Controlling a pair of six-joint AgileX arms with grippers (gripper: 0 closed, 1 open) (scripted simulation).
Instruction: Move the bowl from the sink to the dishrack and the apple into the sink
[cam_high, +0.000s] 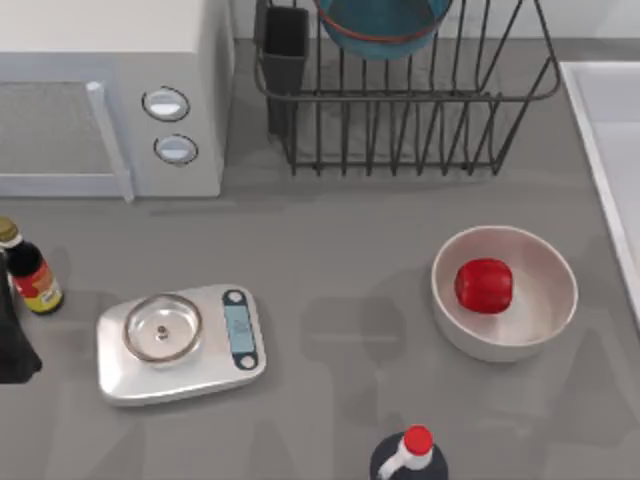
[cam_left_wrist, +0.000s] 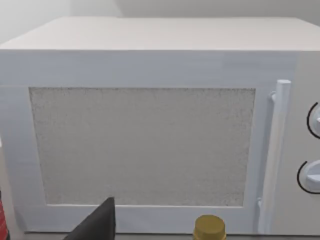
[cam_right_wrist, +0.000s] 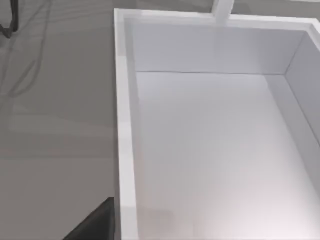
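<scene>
The round teal-blue bowl with the orange-red rim (cam_high: 382, 25) is already seen standing in the black wire dishrack (cam_high: 400, 95), so the first step can be judged as done. The small glossy red apple (cam_high: 484, 285) lies in the plain off-white bowl (cam_high: 505, 292), in front of the dishrack and to its right. The pale rectangular sink (cam_right_wrist: 210, 145), right of the dishrack, is seen empty. Whether either gripper is open cannot be told. Next, the apple must be grasped and carried into the sink.

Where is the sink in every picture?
Top view: the sink runs along the right edge, next to the dishrack.
Right wrist view: the sink is seen close up.
Left wrist view: this one faces the microwave instead.
Shared landmark: the grey table bordering the sink's rim.
</scene>
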